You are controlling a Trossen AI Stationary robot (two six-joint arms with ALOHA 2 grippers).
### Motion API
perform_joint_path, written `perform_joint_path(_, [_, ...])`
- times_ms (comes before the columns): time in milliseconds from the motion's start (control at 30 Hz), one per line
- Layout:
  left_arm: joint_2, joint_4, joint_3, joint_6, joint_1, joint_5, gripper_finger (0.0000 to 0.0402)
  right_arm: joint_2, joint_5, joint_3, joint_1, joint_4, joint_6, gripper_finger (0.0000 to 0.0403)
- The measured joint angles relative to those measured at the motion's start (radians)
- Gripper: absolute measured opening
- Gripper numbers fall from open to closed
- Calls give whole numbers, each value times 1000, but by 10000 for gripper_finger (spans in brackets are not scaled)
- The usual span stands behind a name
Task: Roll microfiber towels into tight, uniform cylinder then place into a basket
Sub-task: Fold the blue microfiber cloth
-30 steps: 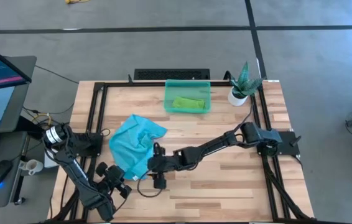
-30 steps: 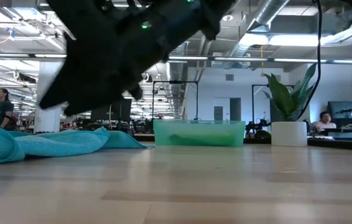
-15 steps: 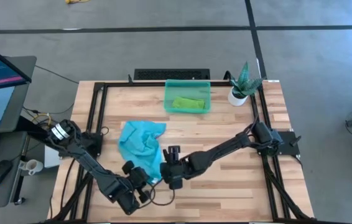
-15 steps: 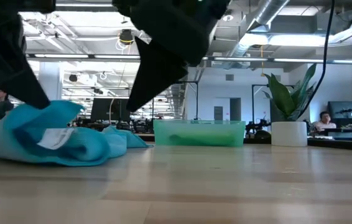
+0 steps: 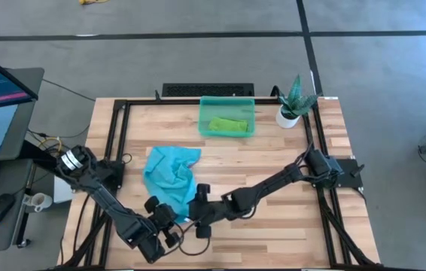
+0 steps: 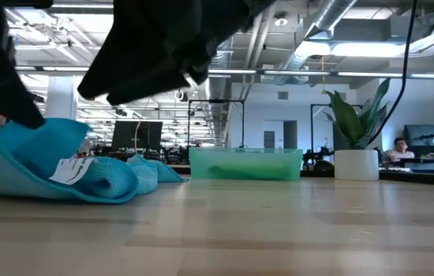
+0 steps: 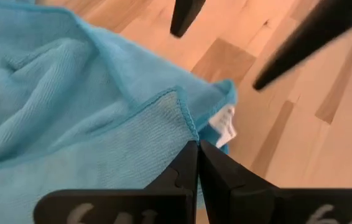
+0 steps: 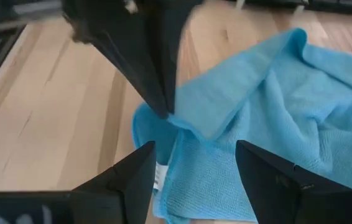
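While left gripper [image 7: 197, 149] pinches turquoise towel [image 5: 169, 172] hem, right gripper [image 8: 194, 168] hovers wide just beside, towel corner between jaws.

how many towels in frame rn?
2. The blue towel lies crumpled on the table, its corner pinched by the left gripper. The green towel sits in the basket.

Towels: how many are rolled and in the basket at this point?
Done: the green towel lies in the basket. In hand: the left gripper is shut on an edge of the blue towel, crumpled on the table; the right gripper hovers open beside it. Left: rolling and placing it.
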Motion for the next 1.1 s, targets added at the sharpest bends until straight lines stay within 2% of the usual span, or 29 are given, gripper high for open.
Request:
perform_joint_path(233, [0, -109, 0, -124, -14, 1, 0, 0, -3, -57, -15, 54, 42, 244])
perform_joint_path(433, [0, -110, -15, -158, 3, 7, 0, 0, -4, -109, -18, 128, 43, 244])
perform_joint_path(667, [0, -70, -40, -153, 37, -19, 0, 0, -20, -144, -34, 173, 63, 244])
perform_joint_path(800, [4, -28, -70, -146, 72, 14, 0, 0, -63, -148, -42, 197, 81, 244])
perform_joint_path(1100, [109, 159, -73, 16, 139, 45, 0, 0, -82, -148, -24, 150, 83, 244])
